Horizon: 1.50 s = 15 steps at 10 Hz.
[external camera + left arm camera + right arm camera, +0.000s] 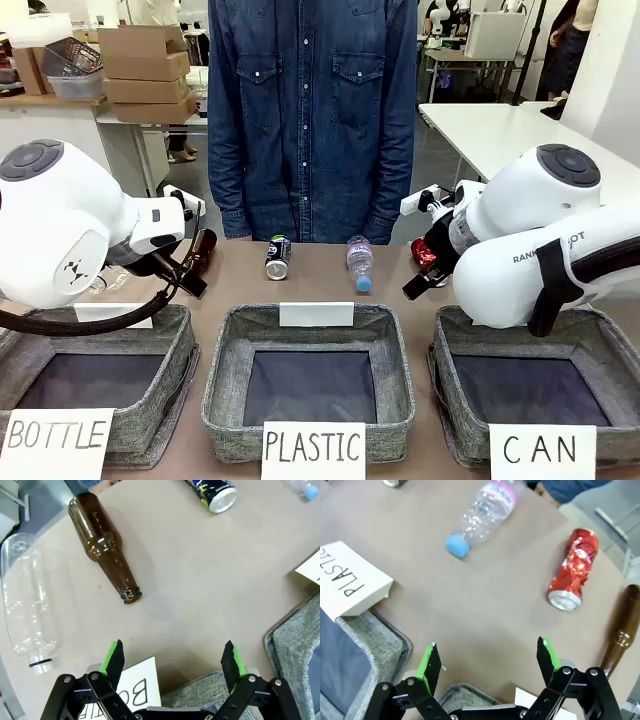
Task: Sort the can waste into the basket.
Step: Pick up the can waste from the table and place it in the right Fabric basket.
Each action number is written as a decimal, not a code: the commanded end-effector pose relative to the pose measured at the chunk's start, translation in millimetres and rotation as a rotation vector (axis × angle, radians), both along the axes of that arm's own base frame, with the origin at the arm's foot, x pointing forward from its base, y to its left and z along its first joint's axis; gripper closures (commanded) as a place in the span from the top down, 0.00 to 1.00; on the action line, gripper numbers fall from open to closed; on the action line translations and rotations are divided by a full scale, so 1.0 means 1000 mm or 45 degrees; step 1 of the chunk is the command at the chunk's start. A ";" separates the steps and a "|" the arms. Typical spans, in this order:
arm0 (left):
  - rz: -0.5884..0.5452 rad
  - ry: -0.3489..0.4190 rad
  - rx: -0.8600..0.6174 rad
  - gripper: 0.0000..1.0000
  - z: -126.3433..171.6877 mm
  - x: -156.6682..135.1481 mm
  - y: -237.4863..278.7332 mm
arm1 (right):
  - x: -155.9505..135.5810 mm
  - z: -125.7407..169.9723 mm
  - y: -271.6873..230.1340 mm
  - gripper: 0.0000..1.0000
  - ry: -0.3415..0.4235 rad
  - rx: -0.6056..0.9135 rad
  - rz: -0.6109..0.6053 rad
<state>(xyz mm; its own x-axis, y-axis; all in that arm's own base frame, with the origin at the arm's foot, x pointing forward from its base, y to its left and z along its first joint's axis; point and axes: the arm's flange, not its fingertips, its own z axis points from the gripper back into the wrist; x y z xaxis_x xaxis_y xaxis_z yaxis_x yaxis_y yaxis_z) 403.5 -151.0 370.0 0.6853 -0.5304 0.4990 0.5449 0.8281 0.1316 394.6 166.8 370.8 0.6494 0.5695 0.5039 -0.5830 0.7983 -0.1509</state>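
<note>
1. Table (315, 285): brown top. We count three bins along the near edge, with loose waste behind them.
2. Person (312, 110): denim shirt, standing at the far edge, in the middle.
3. Left arm (50, 230) and right arm (540, 250): white, one over each outer bin.
4. BOTTLE bin (150, 330) at left, PLASTIC bin (225, 380) in the middle, CAN bin (445, 400) at right: grey fabric, dark inside.
5. Left gripper (172, 650): jaws spread wide, gripping nothing, over the table just behind the BOTTLE bin.
6. Right gripper (487, 647): jaws spread wide, gripping nothing, over the table just behind the CAN bin.
7. Big clear bottle (25, 600): uncapped, lying at the left end.
8. Brown bottle (105, 545): lying beside item 7, apart from the left gripper.
9. Second brown bottle (620, 630): lying near the red can.
10. Small clear bottle (482, 515): blue cap, lying behind the PLASTIC bin.
11. Red can (572, 567): crushed, lying on the table behind the CAN bin, untouched, between items 9 and 10.
12. Dark can (277, 256): lying on the table behind the PLASTIC bin, near item 10, well apart from the CAN bin.
13. CAN card (541, 451): white, hand-lettered, at the front of its bin.
</note>
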 end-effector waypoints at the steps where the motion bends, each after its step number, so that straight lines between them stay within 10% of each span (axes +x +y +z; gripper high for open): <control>1: 0.000 0.000 0.000 1.00 0.000 0.000 0.000 | 0.000 0.000 0.000 1.00 0.000 0.000 0.000; 15: 0.000 0.000 0.000 1.00 0.000 0.000 0.000 | 0.000 0.000 0.000 1.00 0.000 0.000 0.000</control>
